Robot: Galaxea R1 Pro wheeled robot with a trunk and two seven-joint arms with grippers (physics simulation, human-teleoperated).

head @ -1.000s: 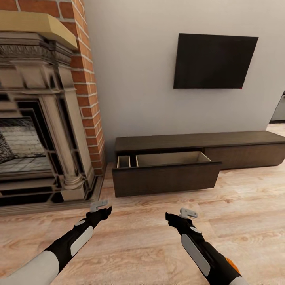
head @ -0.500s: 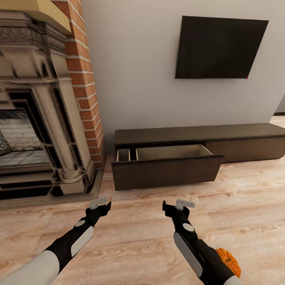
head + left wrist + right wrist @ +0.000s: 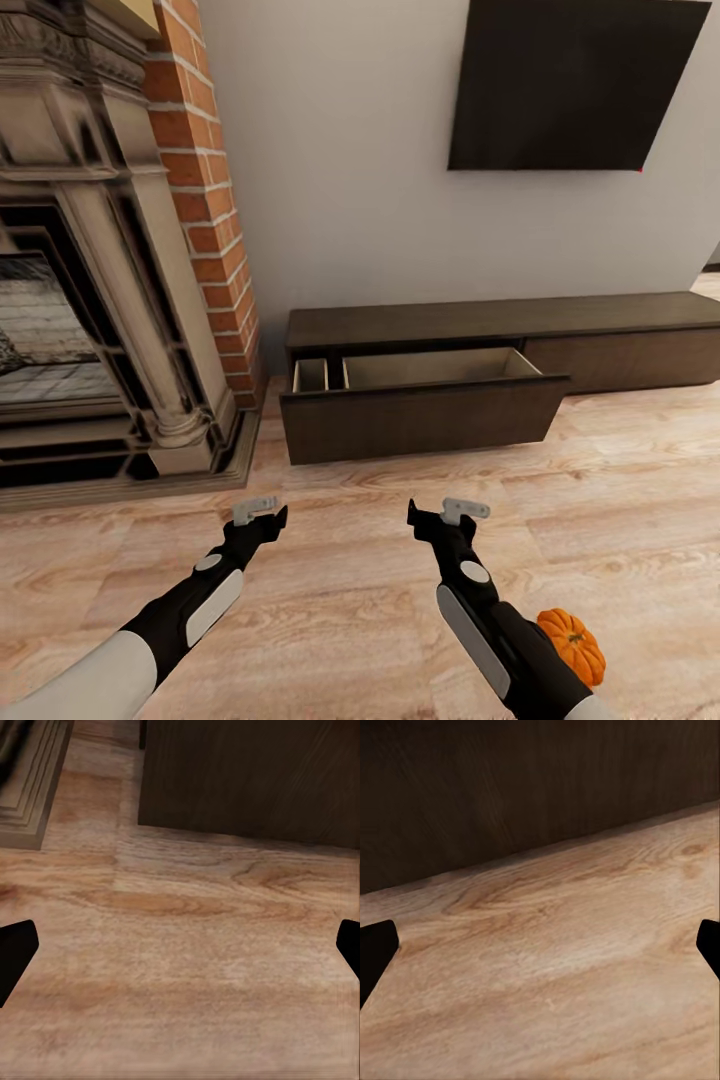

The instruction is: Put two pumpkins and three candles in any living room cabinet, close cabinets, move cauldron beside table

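The long dark-brown cabinet [image 3: 500, 322] stands against the white wall, its left drawer [image 3: 420, 418] pulled out and showing a pale inside with nothing in it. One orange ribbed pumpkin [image 3: 572, 645] lies on the wood floor at the lower right, partly behind my right forearm. My left gripper [image 3: 262, 512] and right gripper [image 3: 440, 515] hover open over the floor short of the drawer, holding nothing. The left wrist view has the drawer front [image 3: 247, 776] ahead of the open left gripper [image 3: 180, 956]. The right wrist view has it [image 3: 525, 787] ahead of the open right gripper [image 3: 540, 949].
A stone fireplace [image 3: 90, 280] with a red-brick column [image 3: 205, 200] fills the left side. Its base step [image 3: 130, 480] juts onto the floor beside the cabinet. A black TV [image 3: 575, 85] hangs on the wall above the cabinet. Light wood floor [image 3: 620, 500] stretches to the right.
The whole picture has shifted as the camera moved, so cabinet and TV sit higher in view. The pumpkin has come into view at the lower right. Both grippers stay open.
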